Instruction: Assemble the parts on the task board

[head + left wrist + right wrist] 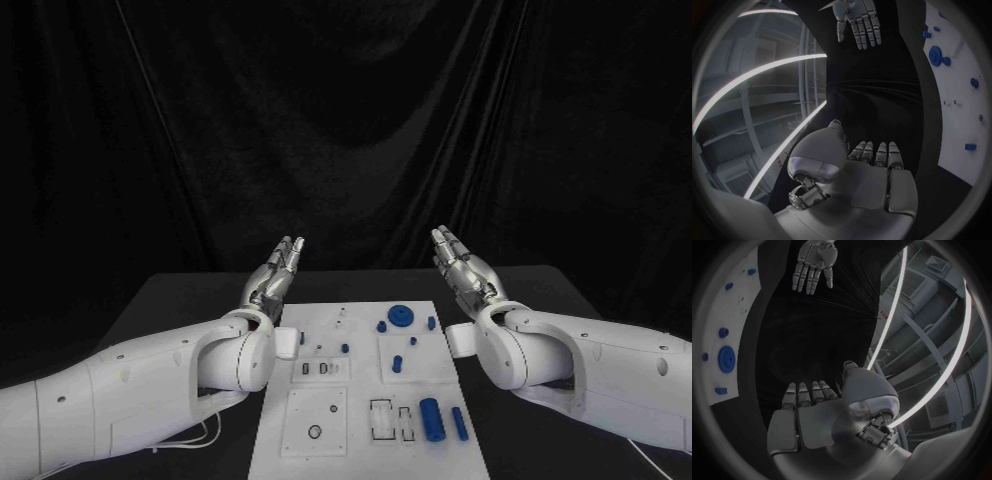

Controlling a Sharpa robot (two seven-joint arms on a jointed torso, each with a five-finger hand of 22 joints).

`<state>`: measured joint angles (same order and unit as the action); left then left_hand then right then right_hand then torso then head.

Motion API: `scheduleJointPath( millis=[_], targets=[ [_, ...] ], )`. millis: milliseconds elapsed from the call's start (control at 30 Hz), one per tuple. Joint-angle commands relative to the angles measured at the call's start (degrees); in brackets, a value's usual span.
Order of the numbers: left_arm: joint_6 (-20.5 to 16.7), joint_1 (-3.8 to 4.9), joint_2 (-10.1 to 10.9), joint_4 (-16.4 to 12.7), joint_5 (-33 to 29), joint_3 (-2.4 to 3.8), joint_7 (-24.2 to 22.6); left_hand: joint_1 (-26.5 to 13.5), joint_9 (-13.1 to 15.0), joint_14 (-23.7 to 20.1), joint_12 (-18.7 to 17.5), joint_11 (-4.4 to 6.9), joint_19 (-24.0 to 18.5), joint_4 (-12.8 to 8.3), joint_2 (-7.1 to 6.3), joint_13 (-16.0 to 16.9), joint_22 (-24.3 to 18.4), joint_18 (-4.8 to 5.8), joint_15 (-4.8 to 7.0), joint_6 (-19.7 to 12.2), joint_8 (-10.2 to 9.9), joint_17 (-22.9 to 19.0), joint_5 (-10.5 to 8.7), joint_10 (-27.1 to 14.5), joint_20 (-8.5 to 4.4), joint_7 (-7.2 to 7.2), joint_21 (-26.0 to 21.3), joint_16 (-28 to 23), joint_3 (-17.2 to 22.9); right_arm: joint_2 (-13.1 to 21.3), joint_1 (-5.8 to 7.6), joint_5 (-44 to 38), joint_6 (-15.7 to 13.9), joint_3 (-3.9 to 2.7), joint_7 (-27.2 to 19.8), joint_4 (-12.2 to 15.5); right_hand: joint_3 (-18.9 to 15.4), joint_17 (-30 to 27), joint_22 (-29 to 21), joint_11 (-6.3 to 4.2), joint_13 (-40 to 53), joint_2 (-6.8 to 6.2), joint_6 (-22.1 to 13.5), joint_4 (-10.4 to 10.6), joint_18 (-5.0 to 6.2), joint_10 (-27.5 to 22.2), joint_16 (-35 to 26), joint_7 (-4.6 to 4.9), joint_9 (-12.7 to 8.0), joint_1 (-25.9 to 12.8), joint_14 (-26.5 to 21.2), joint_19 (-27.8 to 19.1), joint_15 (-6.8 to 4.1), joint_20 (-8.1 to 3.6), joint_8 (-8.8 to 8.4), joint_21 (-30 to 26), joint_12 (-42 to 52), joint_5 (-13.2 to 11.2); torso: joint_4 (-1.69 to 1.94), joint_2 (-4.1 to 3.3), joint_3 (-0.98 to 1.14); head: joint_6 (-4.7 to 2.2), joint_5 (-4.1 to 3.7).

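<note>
— Black cloth hangs all round the back, and the black table (173,300) under it carries the white task board (361,400) in the middle, running from near to far between the two arms.

— How far along would you say they are?

— Barely begun, by my reckoning. At the near end, on the right, two blue rods (430,417) lie flat beside open rectangular slots (381,418), so those are not seated. Near left there is a square plate with a small ring (315,432) on it. Further off, a small blue peg (395,362) and a few dark dots sit mid-board. At the far end a blue round gear (398,315) lies flat with a smaller blue knob (431,322) just to its left. Whether those two are already mounted I cannot tell.

— And the hands?

— Both idle. The left hand (274,270) is raised beyond the far left corner, fingers straight and close together, holding nothing. The right hand (464,265) mirrors it off the far right corner, fingers extended likewise, empty. Neither touches the board or any piece.

— Any writing or brand?

— None I can read; marks on the board are too small.
</note>
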<state>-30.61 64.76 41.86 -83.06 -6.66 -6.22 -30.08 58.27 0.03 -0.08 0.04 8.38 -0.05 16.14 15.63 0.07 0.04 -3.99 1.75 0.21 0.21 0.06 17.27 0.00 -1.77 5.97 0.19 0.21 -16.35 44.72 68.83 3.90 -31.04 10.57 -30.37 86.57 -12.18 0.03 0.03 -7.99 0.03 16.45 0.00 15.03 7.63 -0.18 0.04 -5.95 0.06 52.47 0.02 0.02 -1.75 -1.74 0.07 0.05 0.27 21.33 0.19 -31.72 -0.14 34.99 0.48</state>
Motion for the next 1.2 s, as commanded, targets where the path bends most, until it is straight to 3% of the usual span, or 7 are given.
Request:
scheduleJointPath(
  millis=[33,167,467,600,767,1133,1200],
  targets=[
    [14.2,1.32,-0.8,1.8,-5.6,-1.09,-4.3,1.5,0.0,0.1,0.0,0.58,0.0,0.6,0.39,-0.1,0.0,-1.19,7.18,0.0,-0.1,-0.1,0.53,0.0,-5.97,0.44,-0.2,-0.2,-0.2,0.1,1.02,2.5,8.1,0.79,1.0,-0.4,0.0,0.0,0.0,-0.41,0.0,0.27,0.0,0.5,0.92,0.2,0.0,-0.23,-0.1,0.7,0.0,0.0,-8.27,-3.71,-0.07,-0.1,-0.3,0.4,0.01,0.00,-0.01,-0.01,-0.01],
    [21.8,2.92,-1.8,4.1,-8.7,-3.05,-5.9,1.5,0.0,0.1,0.0,0.58,0.0,0.6,0.39,-0.1,0.0,-1.19,7.18,0.0,-0.1,-0.1,0.53,0.0,-5.97,0.44,-0.2,-0.2,-0.2,0.1,1.47,2.8,9.0,1.31,1.0,-0.6,0.1,0.0,0.0,-0.38,0.0,0.28,0.0,0.4,0.92,0.2,0.0,-0.21,-0.1,0.8,0.0,0.0,-8.24,-3.69,-0.07,-0.1,-0.3,0.4,0.01,0.00,-0.01,-0.01,-0.01],
    [31.6,4.98,-3.1,7.1,-12.7,-5.58,-8.0,1.6,0.1,0.1,0.0,0.58,0.0,0.6,0.39,-0.1,0.0,-1.20,7.11,0.1,-0.1,-0.1,0.51,0.0,-5.88,0.44,-0.2,-0.2,-0.2,0.1,1.47,2.8,9.0,1.31,1.0,-0.6,0.3,0.0,0.0,-0.14,0.0,0.28,0.0,0.4,0.90,0.2,0.0,0.03,-0.1,0.8,0.0,0.0,-8.01,-3.49,-0.07,-0.1,-0.3,0.3,0.01,0.00,-0.01,-0.01,-0.01],
    [32.8,5.25,-3.2,7.5,-13.3,-5.91,-8.3,1.6,0.1,0.1,0.0,0.55,0.0,0.6,0.37,-0.1,0.0,-1.24,7.04,0.2,-0.1,-0.1,0.49,0.0,-5.75,0.43,-0.2,-0.2,-0.2,0.1,1.47,2.8,9.0,1.31,1.0,-0.6,0.4,0.0,0.0,0.04,0.0,0.22,0.0,0.4,0.88,0.2,0.0,0.20,-0.1,0.8,0.0,0.0,-7.83,-3.32,-0.07,-0.1,-0.3,0.3,0.01,0.00,-0.01,-0.01,-0.01],
    [34.0,5.18,-3.2,7.8,-13.3,-5.92,-7.7,1.9,0.2,0.1,0.0,0.87,0.0,0.5,0.39,-0.1,0.0,-1.44,6.89,0.4,0.0,-0.1,0.74,0.0,-5.37,0.73,-0.2,-0.2,0.0,0.4,1.48,2.8,11.4,1.31,2.2,-1.0,0.6,0.0,0.0,0.58,0.0,0.16,0.0,0.4,0.89,0.2,0.0,0.71,-0.1,0.7,0.0,0.0,-7.25,-2.71,-0.07,-0.1,-0.3,0.3,-0.02,-0.04,-0.02,1.00,-0.23],
    [34.3,5.13,-2.0,7.8,-6.9,-5.93,-7.7,3.4,0.4,0.1,0.0,1.88,0.0,0.5,0.78,-0.1,0.0,-2.03,6.03,1.1,0.3,-0.1,1.99,0.0,-3.98,1.60,-0.2,-0.2,1.1,0.8,1.79,-4.6,16.0,1.31,5.2,-2.4,-0.2,0.0,0.0,4.68,0.0,-0.74,0.4,-1.7,0.88,0.2,0.0,4.47,0.1,2.2,0.0,0.0,-2.61,1.89,0.12,-0.1,-0.3,-0.6,-0.01,0.05,0.00,1.68,0.04],
    [34.1,5.13,-1.6,7.9,-5.9,-5.93,-7.7,3.7,0.4,0.1,0.0,1.64,0.0,0.5,0.73,-0.1,0.0,-2.00,5.86,1.3,0.3,-0.1,2.17,0.0,-3.86,1.37,-0.2,-0.2,1.3,0.7,2.42,-7.5,17.2,1.31,7.3,-3.2,-0.8,0.0,0.0,6.62,0.0,-0.85,0.4,-1.8,0.41,0.2,0.0,4.97,0.1,2.8,0.0,0.0,-0.69,3.31,0.14,-0.1,-0.2,-1.5,-0.04,0.06,0.00,1.93,0.14]
  ],
)
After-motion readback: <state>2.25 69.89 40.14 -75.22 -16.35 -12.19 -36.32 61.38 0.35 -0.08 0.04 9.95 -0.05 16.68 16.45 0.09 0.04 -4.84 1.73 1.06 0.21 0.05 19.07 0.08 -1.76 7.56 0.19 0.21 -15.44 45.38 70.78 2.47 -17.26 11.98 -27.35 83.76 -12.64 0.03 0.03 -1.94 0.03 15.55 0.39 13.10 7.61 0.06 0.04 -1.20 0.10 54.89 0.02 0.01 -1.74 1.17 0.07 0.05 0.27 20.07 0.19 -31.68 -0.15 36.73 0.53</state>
